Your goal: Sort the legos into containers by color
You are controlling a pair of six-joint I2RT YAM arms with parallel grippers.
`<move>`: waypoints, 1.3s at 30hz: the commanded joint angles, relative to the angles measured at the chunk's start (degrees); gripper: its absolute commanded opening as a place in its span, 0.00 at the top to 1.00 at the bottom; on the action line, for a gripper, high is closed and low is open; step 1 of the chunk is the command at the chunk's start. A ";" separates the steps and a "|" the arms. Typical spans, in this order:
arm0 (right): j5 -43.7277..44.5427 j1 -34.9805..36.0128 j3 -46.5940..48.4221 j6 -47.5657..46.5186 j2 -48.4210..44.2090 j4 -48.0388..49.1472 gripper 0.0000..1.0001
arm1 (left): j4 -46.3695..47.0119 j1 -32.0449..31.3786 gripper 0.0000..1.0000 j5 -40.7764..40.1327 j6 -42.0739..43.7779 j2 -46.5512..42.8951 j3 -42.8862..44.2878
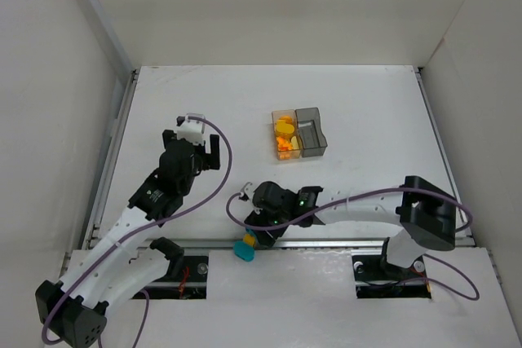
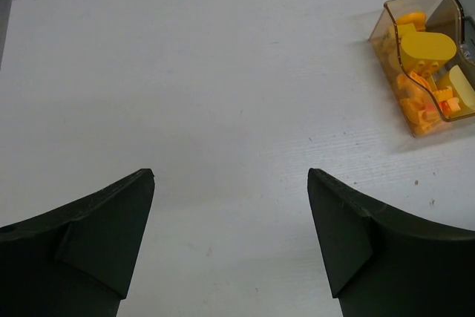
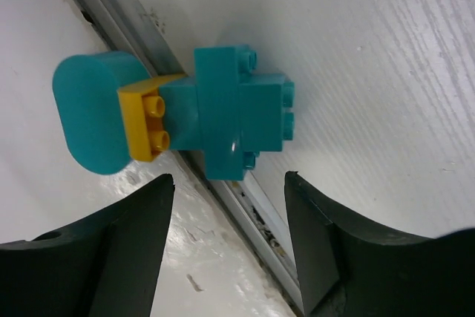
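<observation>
Lying across the metal rail at the near tabletop edge, teal legos in a blocky clump with one small yellow brick, just before the open, empty right gripper; left gripper open, empty too.

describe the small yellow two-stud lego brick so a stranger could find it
Find the metal rail at the near edge of the white table, ahead of the right gripper. Teal plastic lego pieces lie across it. The brick sits between the rounded teal piece and the blocky one, the only yellow there.
</observation>
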 commanded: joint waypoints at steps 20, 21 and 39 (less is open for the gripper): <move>7.87 1.63 3.07 6.99 4.06 6.53 1.00 | 1.79 -0.37 0.17 -0.52 1.88 -1.32 -0.29; 8.39 1.63 3.07 6.47 4.06 6.53 1.00 | 1.79 -0.37 0.17 -0.52 1.88 -1.32 -0.29; 12.00 1.63 7.90 6.99 -3.15 -1.64 0.38 | 2.93 0.15 0.19 -2.34 6.99 -2.90 -3.10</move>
